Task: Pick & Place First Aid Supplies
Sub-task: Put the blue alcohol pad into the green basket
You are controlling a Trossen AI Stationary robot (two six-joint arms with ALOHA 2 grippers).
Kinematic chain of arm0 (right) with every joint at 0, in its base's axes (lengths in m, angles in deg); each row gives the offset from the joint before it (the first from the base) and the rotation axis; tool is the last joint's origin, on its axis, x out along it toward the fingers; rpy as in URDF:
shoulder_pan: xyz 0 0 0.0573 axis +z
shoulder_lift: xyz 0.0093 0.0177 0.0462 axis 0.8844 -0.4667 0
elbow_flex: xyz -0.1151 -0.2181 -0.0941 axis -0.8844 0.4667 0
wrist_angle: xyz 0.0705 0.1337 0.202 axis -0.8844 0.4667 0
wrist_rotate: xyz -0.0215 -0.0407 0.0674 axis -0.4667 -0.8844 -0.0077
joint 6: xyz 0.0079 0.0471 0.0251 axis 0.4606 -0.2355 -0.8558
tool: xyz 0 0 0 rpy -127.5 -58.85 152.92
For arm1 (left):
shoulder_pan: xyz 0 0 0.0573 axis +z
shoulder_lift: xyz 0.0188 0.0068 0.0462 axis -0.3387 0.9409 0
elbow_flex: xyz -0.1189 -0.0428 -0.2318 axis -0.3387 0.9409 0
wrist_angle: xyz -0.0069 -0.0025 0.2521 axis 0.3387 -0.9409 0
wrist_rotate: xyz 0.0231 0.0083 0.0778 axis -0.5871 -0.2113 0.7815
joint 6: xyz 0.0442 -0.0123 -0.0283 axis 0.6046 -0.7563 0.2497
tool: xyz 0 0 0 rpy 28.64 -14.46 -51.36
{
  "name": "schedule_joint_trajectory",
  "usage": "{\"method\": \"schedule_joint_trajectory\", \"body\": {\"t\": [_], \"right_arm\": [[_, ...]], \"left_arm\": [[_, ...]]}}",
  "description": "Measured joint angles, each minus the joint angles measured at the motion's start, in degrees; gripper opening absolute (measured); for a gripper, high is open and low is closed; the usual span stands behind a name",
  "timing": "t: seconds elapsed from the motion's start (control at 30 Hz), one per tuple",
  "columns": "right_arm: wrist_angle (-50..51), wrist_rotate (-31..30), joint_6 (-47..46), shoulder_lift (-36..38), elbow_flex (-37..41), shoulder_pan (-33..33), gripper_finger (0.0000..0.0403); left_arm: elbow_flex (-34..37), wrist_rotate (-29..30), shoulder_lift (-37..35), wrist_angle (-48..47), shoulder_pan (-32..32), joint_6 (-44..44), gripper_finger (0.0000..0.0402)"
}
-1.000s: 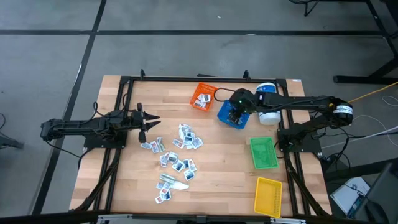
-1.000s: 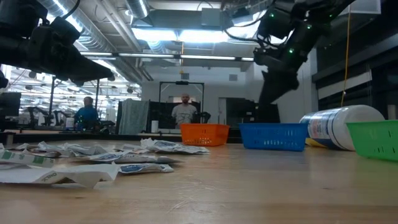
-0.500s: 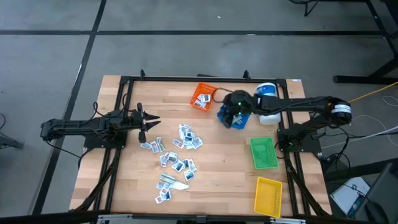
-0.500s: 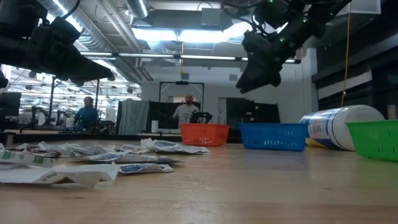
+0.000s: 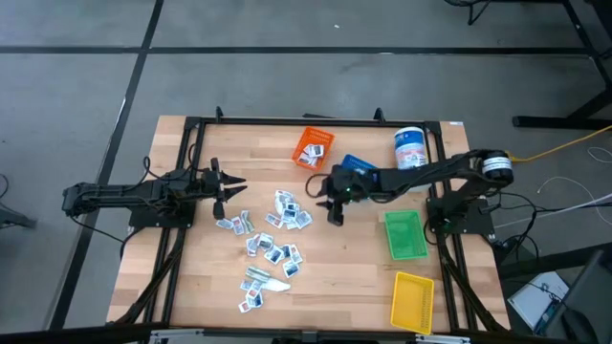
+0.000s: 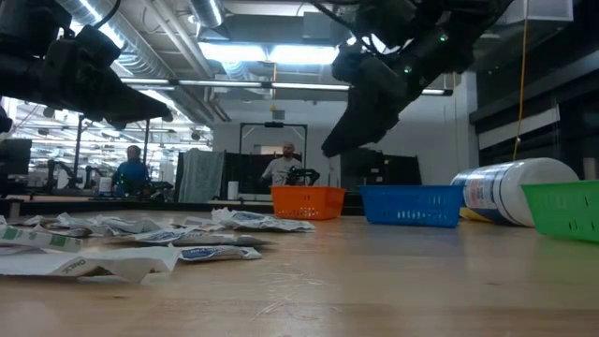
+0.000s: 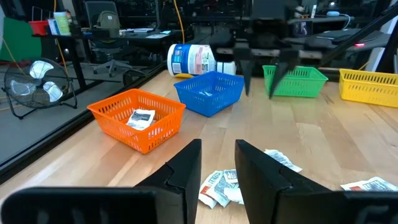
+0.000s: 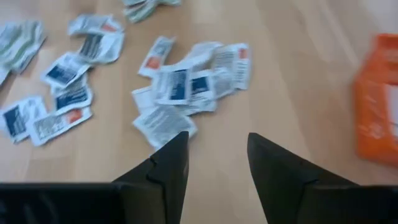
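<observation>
Right end effector point(image 5: 323, 199) hung above the desk point(image 5: 354, 277), between the blue bin point(image 5: 356, 166) and the scattered first aid supplies point(image 5: 273, 244), fingers parted with a clear gap and nothing between them. Seen from its wrist view, pointed down at a cluster of packets point(image 8: 186, 87) lying flat on the wood, with the orange bin point(image 8: 378, 118) off to one side. Left end effector point(image 5: 233, 194) waited over the desk's left side, just beside the nearest packets, fingers point(image 7: 186, 168) also apart and empty. Supplies lay spread across the middle and near-left of the desk, many touching or overlapping; at least one packet point(image 7: 143, 117) rested inside the orange bin. White canister point(image 5: 409, 148) lay on its side near the far right edge, beyond the green bin point(image 5: 404, 235) and yellow bin point(image 5: 413, 301).
</observation>
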Motion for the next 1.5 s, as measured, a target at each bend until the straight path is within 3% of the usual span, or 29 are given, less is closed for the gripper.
{"method": "schedule_joint_trajectory", "body": {"t": [0.37,0.67,1.3,1.5], "right_arm": [[2.54,0.0,9.57,-14.37,-13.18,5.06,0.0163],[3.06,-0.18,14.57,-21.7,-22.91,5.98,0.0163],[2.6,-0.59,10.23,-29.12,-23.72,2.27,0.0162],[2.64,-0.48,9.31,-29.2,-23.72,2.4,0.012]], "left_arm": [[0.01,0.01,0.02,0.0,0.01,0.0,0.0092],[0.01,0.0,0.02,0.0,0.0,-0.01,0.0093],[0.01,0.01,0.0,0.0,0.02,0.0,0.0093],[0.01,0.0,0.02,0.0,0.01,-0.02,0.0091]]}}
